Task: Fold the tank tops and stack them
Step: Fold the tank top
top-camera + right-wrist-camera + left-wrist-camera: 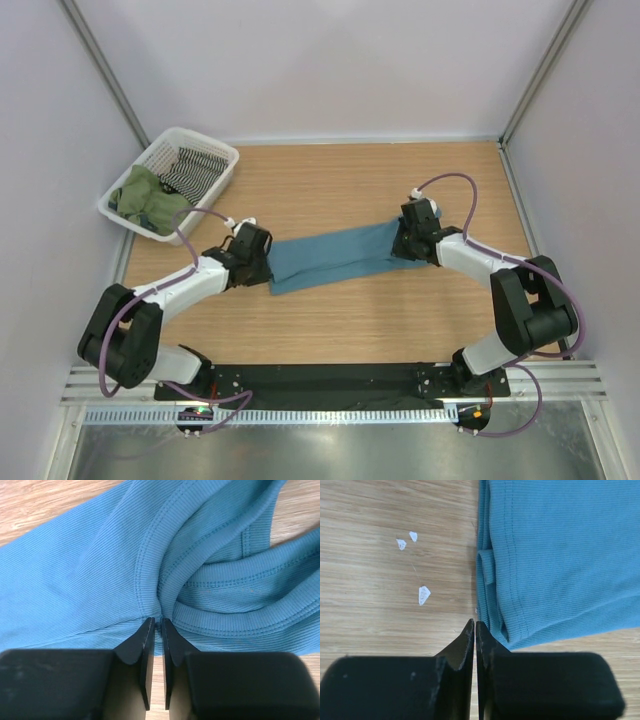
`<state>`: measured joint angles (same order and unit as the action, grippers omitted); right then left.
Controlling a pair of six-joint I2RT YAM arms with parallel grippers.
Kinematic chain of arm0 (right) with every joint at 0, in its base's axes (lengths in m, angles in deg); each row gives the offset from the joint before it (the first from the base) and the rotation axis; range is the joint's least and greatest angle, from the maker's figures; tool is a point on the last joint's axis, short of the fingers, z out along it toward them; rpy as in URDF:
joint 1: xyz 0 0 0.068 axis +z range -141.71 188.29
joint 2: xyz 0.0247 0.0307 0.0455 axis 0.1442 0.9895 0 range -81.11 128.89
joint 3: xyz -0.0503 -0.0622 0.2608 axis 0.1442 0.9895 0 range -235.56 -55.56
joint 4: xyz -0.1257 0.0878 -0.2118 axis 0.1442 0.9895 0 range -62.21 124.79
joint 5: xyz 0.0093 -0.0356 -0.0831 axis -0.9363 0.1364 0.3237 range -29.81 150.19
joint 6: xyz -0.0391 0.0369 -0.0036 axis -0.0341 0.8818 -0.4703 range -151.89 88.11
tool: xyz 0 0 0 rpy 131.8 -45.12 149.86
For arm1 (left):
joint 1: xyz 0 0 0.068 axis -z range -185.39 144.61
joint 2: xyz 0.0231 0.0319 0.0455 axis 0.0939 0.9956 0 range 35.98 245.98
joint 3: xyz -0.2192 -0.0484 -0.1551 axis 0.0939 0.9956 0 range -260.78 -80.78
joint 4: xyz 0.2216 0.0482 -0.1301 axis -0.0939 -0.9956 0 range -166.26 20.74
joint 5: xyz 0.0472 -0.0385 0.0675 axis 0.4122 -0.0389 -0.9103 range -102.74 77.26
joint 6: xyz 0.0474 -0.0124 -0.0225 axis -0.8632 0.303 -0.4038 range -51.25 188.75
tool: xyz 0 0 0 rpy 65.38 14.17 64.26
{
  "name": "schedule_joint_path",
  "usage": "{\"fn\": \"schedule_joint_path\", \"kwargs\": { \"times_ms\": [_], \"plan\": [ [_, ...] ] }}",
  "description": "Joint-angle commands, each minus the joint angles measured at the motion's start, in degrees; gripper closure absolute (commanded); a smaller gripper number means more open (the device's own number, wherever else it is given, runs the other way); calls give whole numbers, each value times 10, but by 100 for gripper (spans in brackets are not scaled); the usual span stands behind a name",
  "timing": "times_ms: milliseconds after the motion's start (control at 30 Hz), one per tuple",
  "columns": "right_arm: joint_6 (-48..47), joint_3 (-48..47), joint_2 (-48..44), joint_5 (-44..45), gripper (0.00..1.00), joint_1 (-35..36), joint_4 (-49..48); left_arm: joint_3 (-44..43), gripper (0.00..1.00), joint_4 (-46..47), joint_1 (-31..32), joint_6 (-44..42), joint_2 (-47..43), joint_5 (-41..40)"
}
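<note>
Teal tank top (330, 257) lies mid-table (340, 190), drawn out long and narrow between both arms, not yet a compact fold. Olive-green tank top (145, 196) sits bunched in white basket (226, 176) at far left beside striped cloth (192, 170); untouched. No stack begun, so most work is judged left.

Right gripper (156, 623): fingers slightly apart at ribbed edge near strap end. Left gripper (475, 626): fingers closed at hem corner; whether cloth sits between them unclear. Layer count and olive top's graphic hidden.
</note>
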<state>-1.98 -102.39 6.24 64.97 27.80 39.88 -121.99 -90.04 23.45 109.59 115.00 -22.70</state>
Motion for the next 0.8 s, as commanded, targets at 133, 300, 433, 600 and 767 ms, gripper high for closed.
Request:
{"fn": "schedule_joint_path", "kwargs": {
  "times_ms": [133,300,433,600,767],
  "plan": [
    [4,8,-49,26,58,4,-8,-3,90,19,10,15,-21,-30],
    [-4,-33,-61,75,52,4,32,-26,80,-13,10,8,-33,-57],
    [8,-86,-32,152,51,-3,72,-50,76,-25,10,-1,-33,-81],
    [26,-167,30,193,49,-23,77,-91,75,-22,10,-13,-2,-79],
    [41,-260,127,209,49,-51,104,-124,75,-16,10,-21,40,-74]
  ]
}}
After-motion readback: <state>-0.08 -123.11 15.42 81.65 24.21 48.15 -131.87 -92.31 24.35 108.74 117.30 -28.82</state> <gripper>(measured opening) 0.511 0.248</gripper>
